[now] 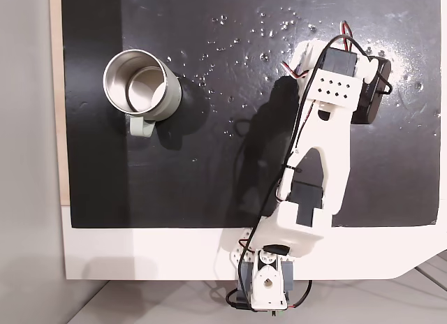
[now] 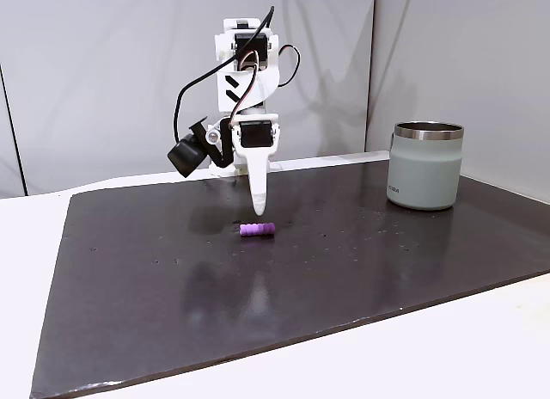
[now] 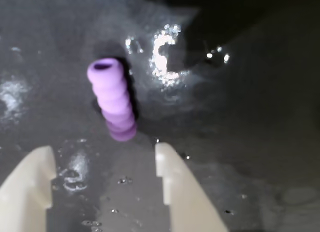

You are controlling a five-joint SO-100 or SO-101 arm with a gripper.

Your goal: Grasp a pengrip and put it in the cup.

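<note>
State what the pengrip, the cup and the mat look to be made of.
Pengrip: soft rubber or silicone by its look, matte purple with rounded ribs. Cup: metal, likely steel, with a shiny reflective inside and a pale coated outside. Mat: dark, glossy sheet, probably plastic or rubber; it mirrors the light.

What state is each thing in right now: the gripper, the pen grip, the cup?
gripper: open, empty, pointing down just above the mat, fingers either side of a gap just short of the pen grip.
pen grip: lying on its side on the black mat, free, not touched by either finger.
cup: upright on the mat, nothing visible inside in the fixed view from above, well away from the gripper.
</note>
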